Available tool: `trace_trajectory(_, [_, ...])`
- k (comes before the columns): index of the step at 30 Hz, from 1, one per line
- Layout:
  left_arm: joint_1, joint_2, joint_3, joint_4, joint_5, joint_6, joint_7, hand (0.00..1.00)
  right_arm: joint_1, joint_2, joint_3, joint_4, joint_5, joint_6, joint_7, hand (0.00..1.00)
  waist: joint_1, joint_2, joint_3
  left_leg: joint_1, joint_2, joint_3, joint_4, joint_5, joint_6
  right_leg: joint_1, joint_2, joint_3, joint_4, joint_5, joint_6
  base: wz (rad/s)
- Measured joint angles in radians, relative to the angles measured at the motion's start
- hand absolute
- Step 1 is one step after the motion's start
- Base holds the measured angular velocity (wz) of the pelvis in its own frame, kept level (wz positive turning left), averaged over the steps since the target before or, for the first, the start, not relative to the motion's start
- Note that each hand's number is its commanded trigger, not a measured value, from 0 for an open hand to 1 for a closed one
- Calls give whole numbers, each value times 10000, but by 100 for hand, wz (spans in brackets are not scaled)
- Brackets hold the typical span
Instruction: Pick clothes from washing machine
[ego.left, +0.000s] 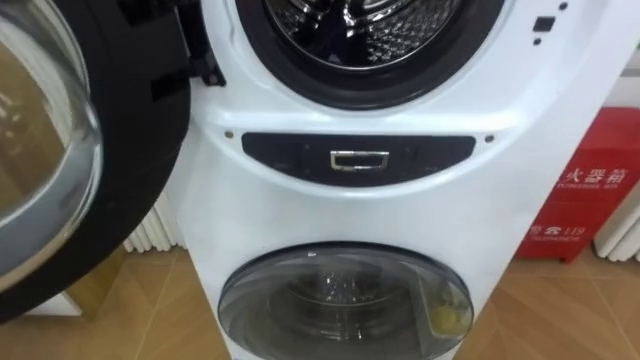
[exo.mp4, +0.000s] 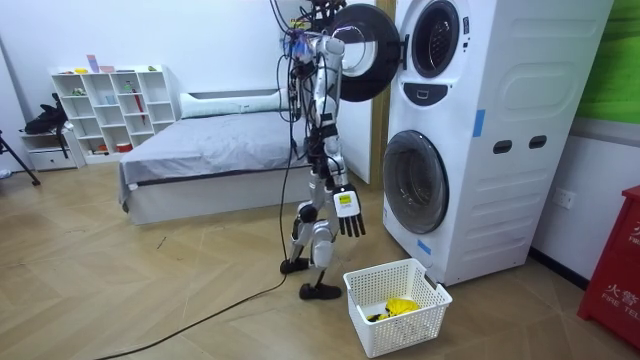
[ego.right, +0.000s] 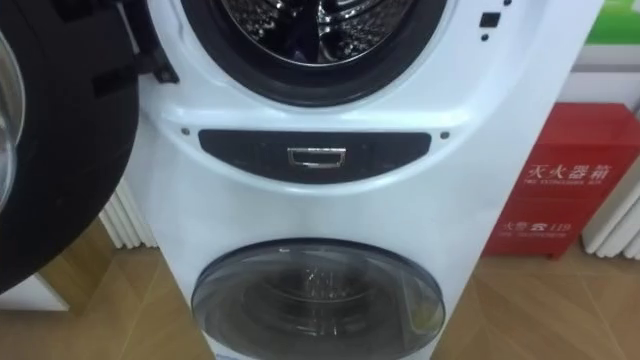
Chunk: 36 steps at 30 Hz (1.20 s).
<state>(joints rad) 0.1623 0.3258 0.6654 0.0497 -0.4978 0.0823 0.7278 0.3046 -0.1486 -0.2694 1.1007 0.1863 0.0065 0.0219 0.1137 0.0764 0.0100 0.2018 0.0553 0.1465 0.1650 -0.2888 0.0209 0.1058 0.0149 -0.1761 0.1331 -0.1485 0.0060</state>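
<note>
You are standing close in front of the stacked white washing machine, facing it, with the bed behind you. The upper door is swung wide open to your left, and its dark rim and glass bowl fill that side of your eye views. The upper drum lies open ahead, and the part you can see shows bare ribbed metal. Below it are the dark control panel and the lower door, which is closed.

Your right hand hangs at your side at thigh height. Its fingers are straight and apart, pointing down, and it holds nothing.

The clothes, a yellow piece with something dark beside it, lie in the white basket. The basket stands on the floor just beside your feet, in front of the lower door. A red cabinet stands against the wall to the machine's right.
</note>
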Motion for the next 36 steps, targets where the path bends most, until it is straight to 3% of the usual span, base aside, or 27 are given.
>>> trace_trajectory(2, [-8, 100, 9, -43, 1, 59, 167, 0, -3, -11, -14, -14, -299, 0, -13, 0, 14, 27, -8, 23, -17, -11, 13, 2, -3, 17, 27, 119, -3, 6, -10, 2])
trace_trajectory(3, [-12, 255, -9, -53, 25, 257, 272, 0, -15, -13, -184, -15, -565, 0, 25, 0, -7, 30, -5, 14, -23, 35, 143, 4, -8, 117, -51, 276, -63, 43, -70, 21])
trace_trajectory(4, [-13, 375, -42, -52, 73, 442, 289, 0, -34, -16, -338, -14, -755, 0, 41, 0, -63, -119, 89, -312, -161, 54, 963, 0, -62, 376, -292, 697, -251, 100, -130, 33])
trace_trajectory(5, [-28, 401, -129, -52, 73, 490, 279, 0, -58, -20, -376, -2, -762, 0, 49, 0, -92, -297, 170, -763, -251, 7, 1904, 34, -295, 514, -541, 1136, -358, 102, -126, 51])
trace_trajectory(6, [-80, 408, -541, -59, 64, 535, 261, 0, -39, -61, -508, 77, -732, -41, 109, 0, -90, -503, 175, -1652, -384, -336, 2324, -184, -620, 479, -901, 1983, -354, 114, -91, 91])
trace_trajectory(7, [-367, 457, -753, -182, 111, 533, 134, 0, -59, -116, -817, 307, -742, -48, 224, 0, -225, -372, 200, -2238, 1, -390, 1487, 125, -281, 165, -861, 1910, -21, -97, 186, 84])
trace_trajectory(8, [-405, 531, -749, -280, 186, 529, 69, 0, -124, -98, -871, 405, -775, 69, 252, 0, -170, -462, 143, -2245, -47, -105, 1436, 197, -102, 0, -916, 1939, 107, -260, 352, 51])
trace_trajectory(9, [-408, 725, -761, -469, 382, 526, 83, 0, -127, -49, -835, 416, -905, 206, 388, 0, 39, -532, 102, -2221, -31, 255, 1457, 242, -79, -85, -947, 1743, 190, -288, 416, -14])
trace_trajectory(12, [-403, 860, -755, -469, 732, 629, 296, 0, -164, -62, -840, 375, -1167, 183, 549, 0, 84, -537, 97, -1984, -92, 223, 1388, 241, -76, 19, -899, 1163, 25, -121, 401, -10])
trace_trajectory(18, [-413, 860, -897, -474, 918, 698, 324, 0, -202, -194, -897, 420, -1954, 496, 747, 0, -93, -564, 103, -1599, -148, 50, 1048, 244, -73, 318, -870, 1153, 25, -119, 399, 9])
trace_trajectory(20, [-387, 816, -1078, -712, 1476, 901, 294, 0, -215, -211, -876, 459, -2006, 500, 974, 0, -272, -617, 119, -1566, -151, -79, 1045, 254, -55, 439, -875, 895, 24, -119, 399, 24])
trace_trajectory(23, [-306, 581, -1198, -1413, 2079, 1288, 41, 0, -356, -205, -721, 734, -1918, 620, 1297, 0, -363, -791, 167, -1607, -156, -123, 1118, 286, -2, 488, -881, 845, 51, -115, 400, 16])
trace_trajectory(25, [-306, -66, -1233, -1879, 2704, 1359, -20, 0, -551, -201, -568, 750, -1920, 785, 1503, 0, -570, -797, 166, -1768, -168, -302, 1268, 300, 35, 486, -883, 565, 50, -25, 435, 20])
trace_trajectory(28, [-92, -340, -1561, -2655, 2752, 1750, -347, 0, -801, -208, -568, 875, -1916, 820, 1605, 0, -643, -811, 157, -2045, -202, -555, 1409, 371, 123, 435, -892, 268, 50, 107, 472, 28])
trace_trajectory(33, [335, -795, -2025, -3447, 2444, 1798, -788, 0, -1058, -302, -262, 984, -1774, 822, 1492, 0, -647, -837, 139, -2293, -373, -676, 1455, 565, 291, 288, -1038, 264, 75, 205, 543, 11])
trace_trajectory(36, [363, -809, -2197, -3525, 2180, 1796, -1211, 0, -1126, -341, -7, 995, -1745, 826, 1457, 0, -646, -865, 115, -2451, -380, -671, 1450, 709, 336, 131, -1049, 241, 68, 382, 600, 0])
